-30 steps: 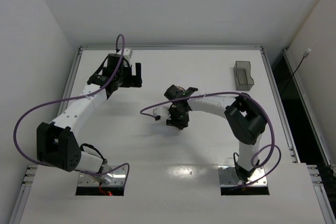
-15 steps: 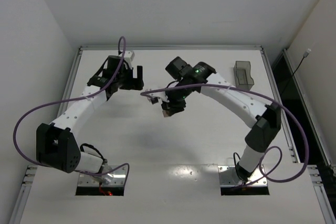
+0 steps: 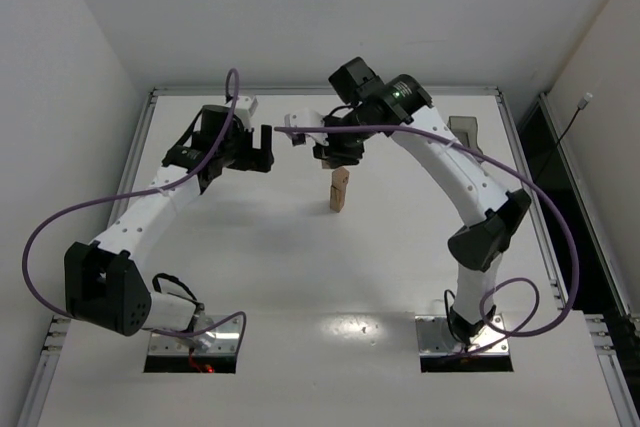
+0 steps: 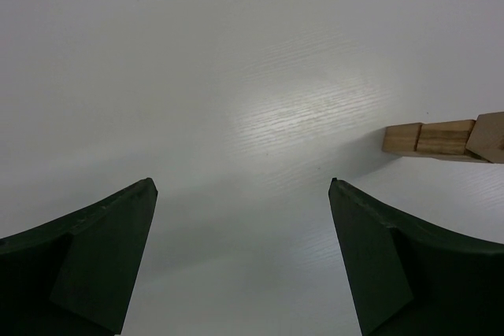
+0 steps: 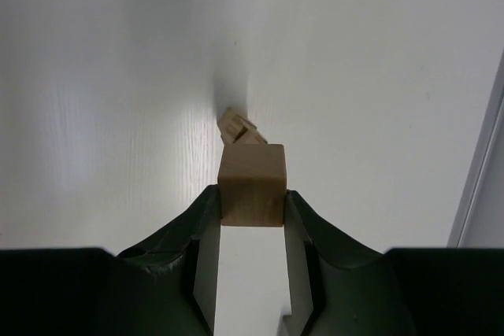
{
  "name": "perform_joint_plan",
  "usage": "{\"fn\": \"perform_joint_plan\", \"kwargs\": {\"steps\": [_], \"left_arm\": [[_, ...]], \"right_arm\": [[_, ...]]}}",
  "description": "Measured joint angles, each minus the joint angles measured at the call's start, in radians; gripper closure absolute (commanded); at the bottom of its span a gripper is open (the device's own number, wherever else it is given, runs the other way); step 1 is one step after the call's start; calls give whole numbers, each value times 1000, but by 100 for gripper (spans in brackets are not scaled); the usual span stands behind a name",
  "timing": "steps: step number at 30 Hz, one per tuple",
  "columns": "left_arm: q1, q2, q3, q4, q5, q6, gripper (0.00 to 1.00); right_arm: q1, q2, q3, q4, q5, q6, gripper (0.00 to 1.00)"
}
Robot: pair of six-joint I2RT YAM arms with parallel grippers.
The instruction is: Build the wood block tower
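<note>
**Overhead view.** The tower [image 3: 339,190] stands near the middle of the white table [image 3: 400,277] as a narrow column of tan blocks, its upper part slightly askew. The right gripper [image 3: 339,151] hangs directly above it. The left gripper [image 3: 262,145] lies to the tower's left, apart from it. From this angle the right gripper's body hides part of what it carries, and the set of its jaws cannot be read. A dark bin [image 3: 461,125] at the far right of the table is partly covered by the right arm.

**Right wrist view.** This view shows what the overhead one hides. The right gripper [image 5: 252,204] is clenched on a single wood block [image 5: 252,185], a cube pinched on two opposite faces. Beyond the cube the tower [image 5: 238,127] is seen end-on, with its top pieces twisted relative to one another. The cube does not touch the tower.

**Left wrist view.** The left gripper [image 4: 242,185] has its jaws spread wide with only bare table between them. The tower [image 4: 441,138] appears at the right edge of this view as three tan pieces in a row, the last one rotated, well clear of the fingers [image 4: 378,265].
</note>
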Motion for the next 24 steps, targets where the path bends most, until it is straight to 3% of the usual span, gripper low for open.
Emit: {"fn": "perform_joint_plan", "kwargs": {"steps": [10,24], "left_arm": [[0,1,0,5,16,3,11],[0,13,0,10,35,1,11]], "right_arm": [[-68,135,108,-61,87,40,100],[-71,137,94,-67,91,63,100]]}}
